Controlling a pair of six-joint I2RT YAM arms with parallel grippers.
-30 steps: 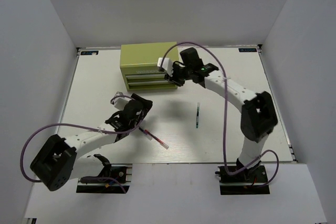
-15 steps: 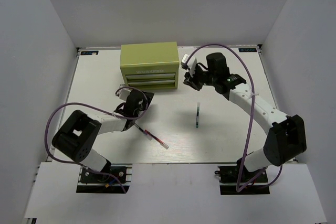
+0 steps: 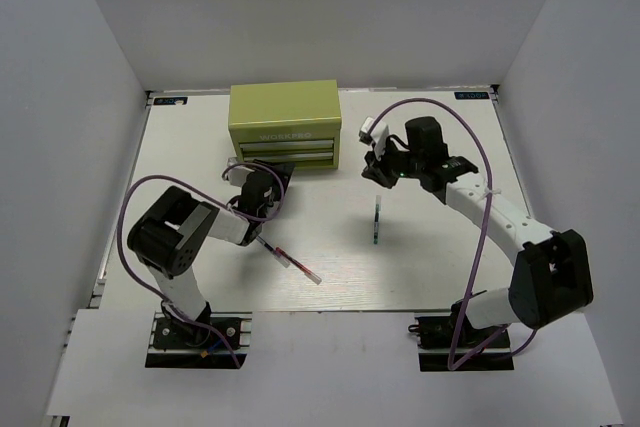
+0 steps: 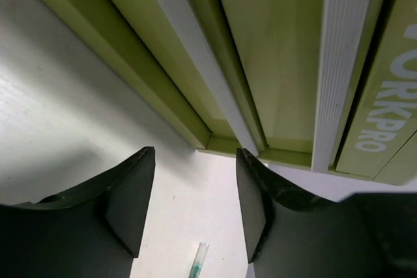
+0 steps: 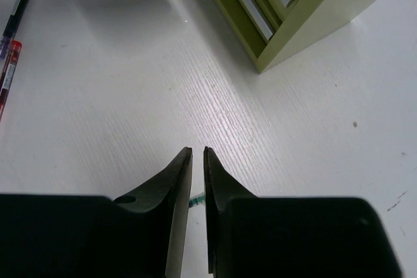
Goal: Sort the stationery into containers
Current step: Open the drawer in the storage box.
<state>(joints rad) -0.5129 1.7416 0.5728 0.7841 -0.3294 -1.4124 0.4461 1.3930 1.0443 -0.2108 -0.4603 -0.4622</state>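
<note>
The olive-green chest (image 3: 285, 117) stands at the back of the table, and its drawers (image 3: 284, 154), the containers, look pushed in. My left gripper (image 3: 272, 179) hovers just in front of the lower drawers (image 4: 195, 50), open, with nothing between its fingers (image 4: 127, 193). Farther right, my right gripper (image 3: 375, 169) hangs shut and holds nothing, above the far end of a dark green pen (image 3: 377, 219) that lies on the table. A bit of that pen (image 5: 195, 200) shows behind the jaws. A red-white pen (image 3: 300, 266) and a dark pen (image 3: 262, 243) lie near the left arm.
The table (image 3: 440, 247) is walled in on three sides by grey panels. A clear, green-tinted pen tip (image 4: 197, 262) shows on the table below my left fingers. The dark pen (image 5: 19, 1) and a red pen (image 5: 8, 69) lie at the left edge of the right wrist view.
My left gripper has moved up to the chest's lower drawers as the arm folded in. My right gripper has left the chest's right front and swung right and nearer, over the green pen.
</note>
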